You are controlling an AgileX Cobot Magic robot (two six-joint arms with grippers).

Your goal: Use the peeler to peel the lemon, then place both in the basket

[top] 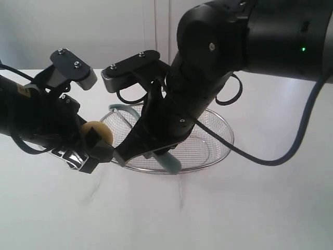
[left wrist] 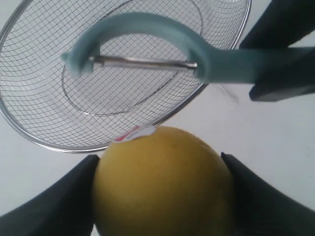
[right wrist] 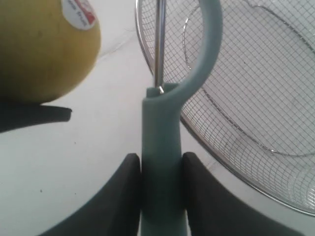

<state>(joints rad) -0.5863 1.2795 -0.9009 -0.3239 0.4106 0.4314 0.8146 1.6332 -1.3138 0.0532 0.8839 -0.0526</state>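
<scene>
The yellow lemon (left wrist: 162, 187) with a small sticker sits between the black fingers of my left gripper (left wrist: 158, 160), which is shut on it, held well above the table beside the basket. In the exterior view the lemon (top: 99, 133) shows at the basket's left edge. My right gripper (right wrist: 161, 162) is shut on the teal handle of the peeler (right wrist: 161, 132). The peeler's looped head and blade (left wrist: 142, 62) hover over the wire mesh basket (left wrist: 49, 142), a short gap from the lemon. The basket (top: 221, 148) holds nothing.
White table (top: 234, 208) all around. The bulky right arm (top: 218, 57) hangs over the basket and hides part of it. The left arm (top: 31, 114) comes in from the left edge.
</scene>
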